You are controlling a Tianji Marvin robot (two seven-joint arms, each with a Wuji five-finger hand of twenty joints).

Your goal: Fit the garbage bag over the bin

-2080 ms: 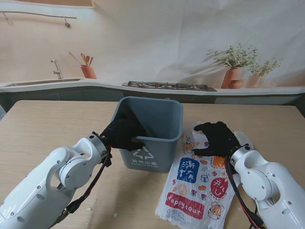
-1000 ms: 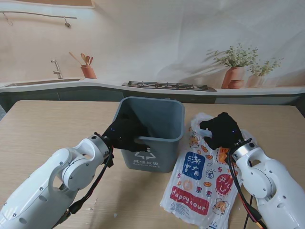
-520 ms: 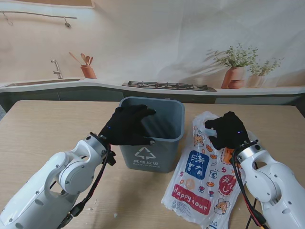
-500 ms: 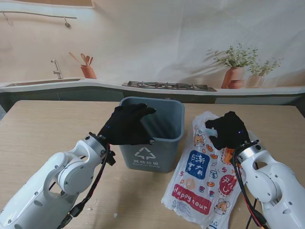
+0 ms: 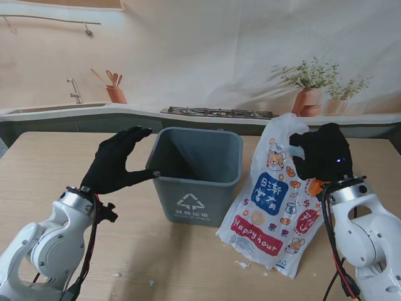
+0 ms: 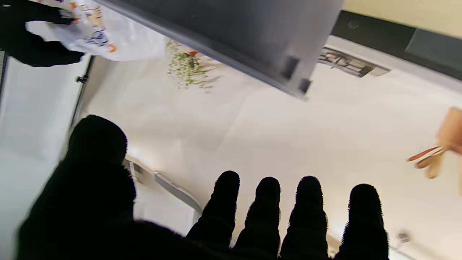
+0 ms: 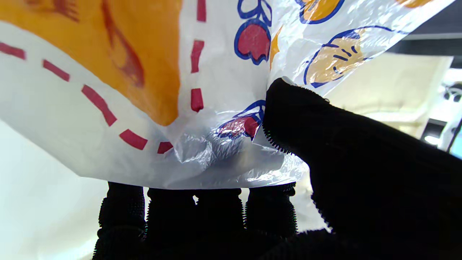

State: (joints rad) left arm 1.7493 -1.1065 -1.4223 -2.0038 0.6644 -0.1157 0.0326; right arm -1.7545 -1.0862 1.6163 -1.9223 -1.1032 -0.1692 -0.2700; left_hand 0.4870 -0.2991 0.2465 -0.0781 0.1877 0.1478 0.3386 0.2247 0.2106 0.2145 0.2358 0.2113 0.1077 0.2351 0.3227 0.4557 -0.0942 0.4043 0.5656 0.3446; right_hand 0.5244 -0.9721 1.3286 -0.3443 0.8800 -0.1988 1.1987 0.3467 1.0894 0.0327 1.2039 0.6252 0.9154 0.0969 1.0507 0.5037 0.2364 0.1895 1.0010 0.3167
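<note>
My right hand (image 5: 324,155) is up at the right of the frame, fingers clenched on the top of the garbage bag (image 5: 276,200), a white plastic one printed with cartoon figures and the words "Happy hour". The bag hangs from that grasp, raised, its lower end trailing down onto the wooden table (image 5: 50,163) just right of centre. In the right wrist view my thumb (image 7: 306,115) presses the crumpled film (image 7: 216,144) against the fingers (image 7: 267,209) underneath.

The grey bin (image 5: 195,172) stands upright in the middle of the frame, mouth open, recycling mark on the side facing me. The bag sits just beside its right wall; I can't tell whether they touch.

My left hand (image 5: 116,162) hovers at the centre left, released, fingers spread and holding nothing, the thumb pointing toward the bin's left rim, its tip right by it. The left wrist view shows four fingertips (image 6: 267,202) apart from one another, with the bin's grey wall (image 6: 252,32) across the frame's top.
</note>
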